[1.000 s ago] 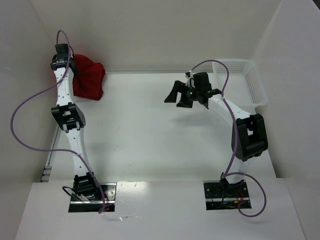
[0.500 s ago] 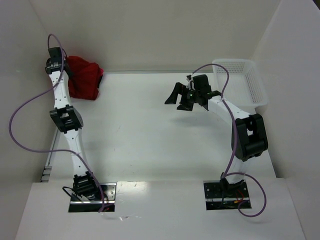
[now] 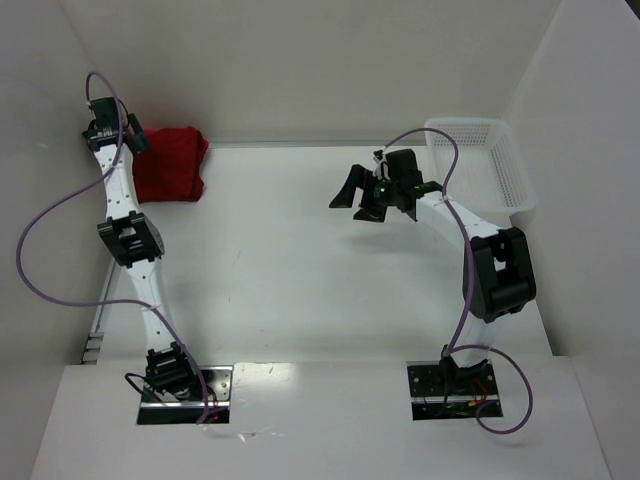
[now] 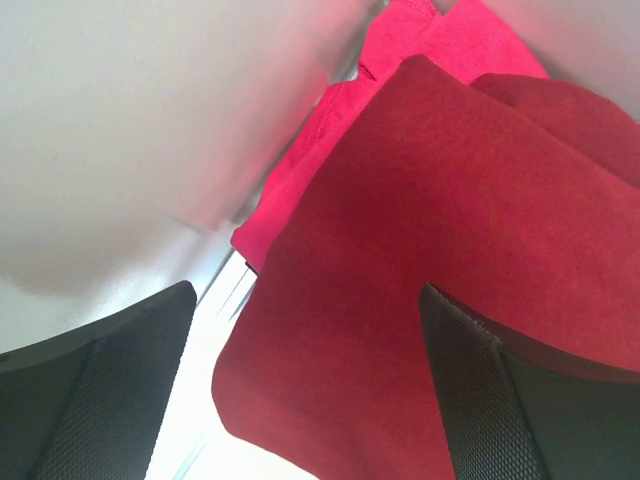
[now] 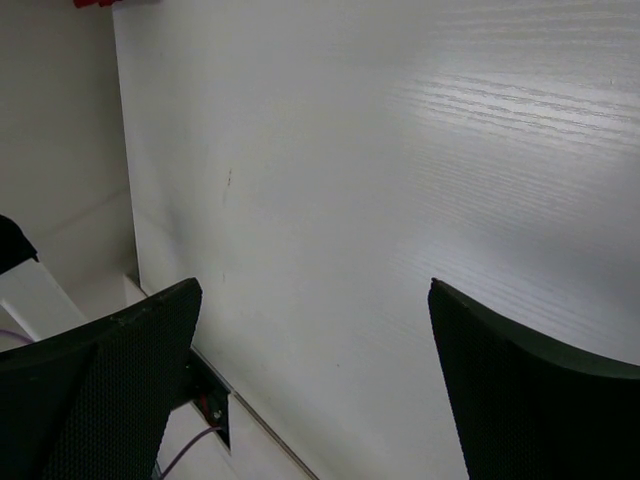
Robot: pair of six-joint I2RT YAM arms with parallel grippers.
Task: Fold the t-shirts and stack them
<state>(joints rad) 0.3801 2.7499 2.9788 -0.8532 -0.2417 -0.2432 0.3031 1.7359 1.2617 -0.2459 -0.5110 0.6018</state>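
The dark crimson t-shirt (image 3: 168,165) lies folded in the far left corner of the table. In the left wrist view the crimson t-shirt (image 4: 430,250) rests on top of the magenta-pink t-shirt (image 4: 300,190), whose edge sticks out on the wall side. My left gripper (image 3: 135,140) hovers at the crimson shirt's left edge; the left gripper (image 4: 310,400) is open, its jaws wide apart over the cloth and not clamping it. My right gripper (image 3: 355,195) hangs open above the bare table right of centre; the right gripper (image 5: 315,380) has nothing between its fingers.
A white mesh basket (image 3: 490,165) stands at the far right against the wall. White walls close in the table at the left, back and right. The left arm stretches along the left wall.
My left gripper has opened and let go of the crimson t-shirt, which settled into the far left corner. The left wrist drew back toward the left wall. The right arm has not moved.
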